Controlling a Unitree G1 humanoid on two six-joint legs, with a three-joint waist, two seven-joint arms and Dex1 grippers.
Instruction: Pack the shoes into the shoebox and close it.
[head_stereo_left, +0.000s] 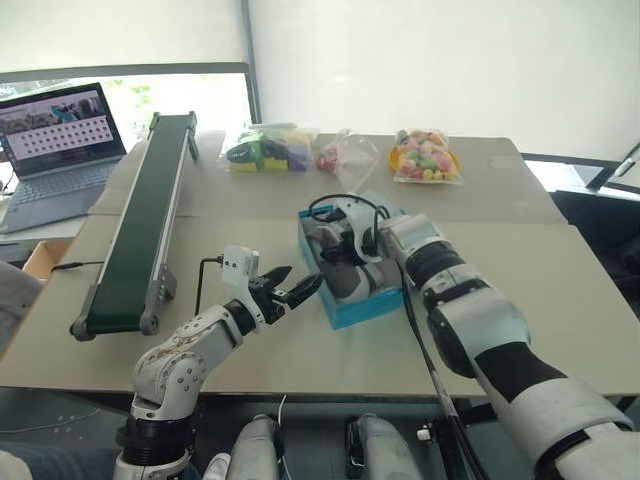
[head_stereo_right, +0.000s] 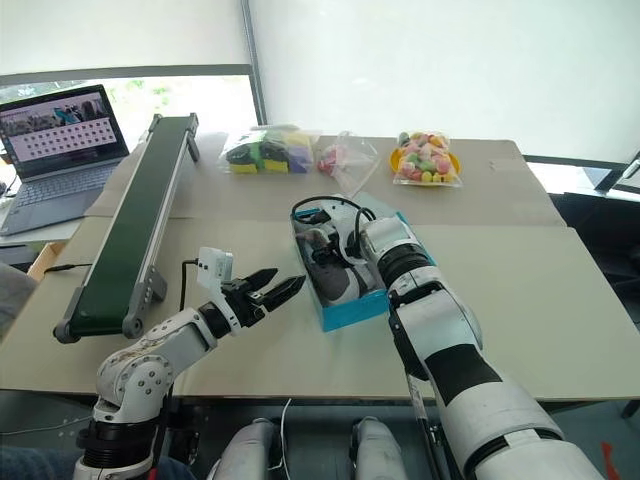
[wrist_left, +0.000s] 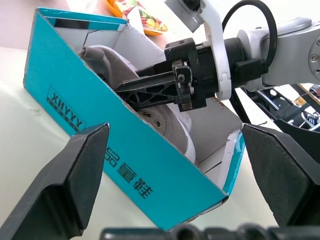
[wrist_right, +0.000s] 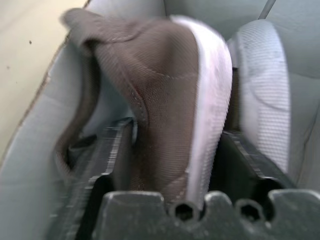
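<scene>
Turquoise cardboard — the shoebox (head_stereo_left: 352, 309) is entered from above by the right gripper (head_stereo_left: 335, 250), whose fingers (wrist_right: 112, 150) straddle a grey-black shoe (wrist_right: 170, 100) on its edge inside; whether it is clamped cannot be told. Just beside the box, the left gripper (head_stereo_left: 296, 284) is held spread, empty. Beneath, a beige table (head_stereo_left: 560, 290) — a conveyor (head_stereo_left: 145, 220) and laptop (head_stereo_left: 60, 150) well off.

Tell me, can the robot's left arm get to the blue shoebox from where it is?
Probably yes. The left gripper hangs open just beside the shoebox, with bare table between them, though the right gripper is busy inside it.
</scene>
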